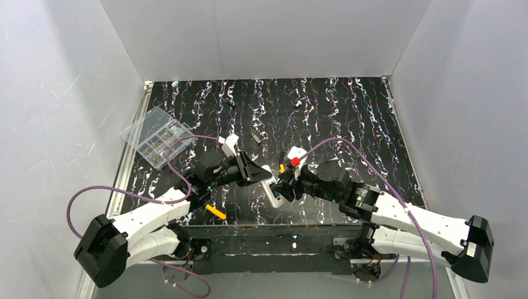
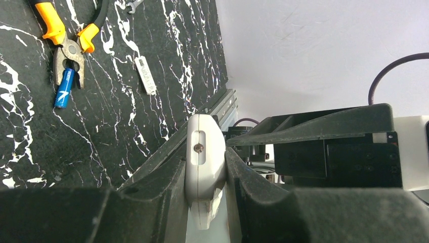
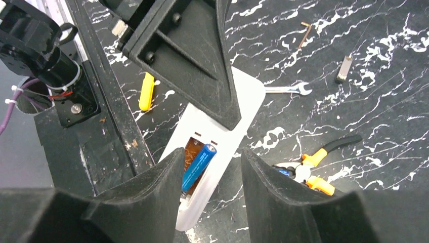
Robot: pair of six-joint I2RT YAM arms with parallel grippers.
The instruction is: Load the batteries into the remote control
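While my left pincer point(image 2: 205, 164) is pressed together on the front and back faces of the remote control point(image 3: 249, 98), its open battery recess faces my right pincer point(image 3: 212, 154), which stands spread astride the handset's end. Pliers point(image 2: 68, 53) lie on the table point(image 2: 116, 111) ahead of my left pincer. One battery point(image 3: 199, 167) lies tilted in the recess between my right fingers point(image 3: 152, 197), contact not discernible; a second battery point(image 2: 64, 88) rests at the pliers' nose.
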